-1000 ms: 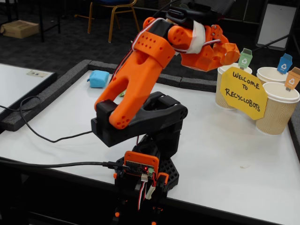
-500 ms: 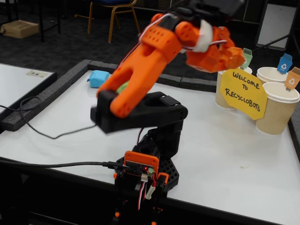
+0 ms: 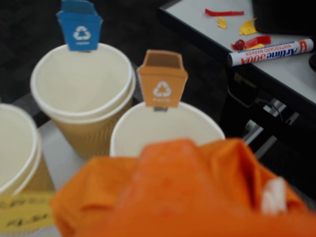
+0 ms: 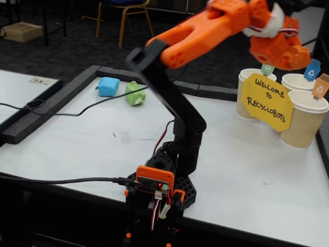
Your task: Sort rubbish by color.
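An orange paper wad [image 3: 182,192] fills the bottom of the wrist view, held up just in front of a tan cup with an orange recycling tag [image 3: 148,128]. My gripper [image 4: 285,54] is shut on the wad; an orange finger shows in front of the paper in the wrist view. In the fixed view the gripper hangs over the group of three cups at the right. A cup with a blue tag [image 3: 94,138] stands behind and to the left. The light blue wad [image 4: 108,86] and green wad [image 4: 134,93] lie side by side at the far left of the table.
A third cup [image 3: 15,143] stands at the left edge of the wrist view. The yellow sign [image 4: 267,100] leans on the cups. A neighbouring table holds a whiteboard marker [image 3: 269,52] and scraps. A black cable [image 4: 61,110] crosses the table to the arm base [image 4: 159,185].
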Available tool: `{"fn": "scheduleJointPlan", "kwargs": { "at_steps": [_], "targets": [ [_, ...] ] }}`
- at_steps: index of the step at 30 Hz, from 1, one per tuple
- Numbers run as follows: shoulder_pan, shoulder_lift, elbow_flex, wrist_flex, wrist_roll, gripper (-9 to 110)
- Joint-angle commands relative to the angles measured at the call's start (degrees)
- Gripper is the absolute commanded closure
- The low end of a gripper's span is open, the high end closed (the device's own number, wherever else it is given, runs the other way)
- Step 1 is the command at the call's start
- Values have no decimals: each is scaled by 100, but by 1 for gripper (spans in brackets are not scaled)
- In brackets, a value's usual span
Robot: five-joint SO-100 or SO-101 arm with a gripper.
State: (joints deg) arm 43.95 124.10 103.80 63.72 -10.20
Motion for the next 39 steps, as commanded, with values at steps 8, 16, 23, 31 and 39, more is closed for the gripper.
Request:
{"fn": "scheduleJointPlan", "kwargs": {
  "at_steps": [8,16,23,31,39],
  "targets": [
    [141,-2329,-2487,-439,-105,101],
    [132,-2988,-2628,-483,-105,100],
    [132,-3067,-2593,-580,-114,93],
    [132,-3067,-2426,-642,-114,87],
    [132,-3059,-2329,-642,-114,83]
  ]
}}
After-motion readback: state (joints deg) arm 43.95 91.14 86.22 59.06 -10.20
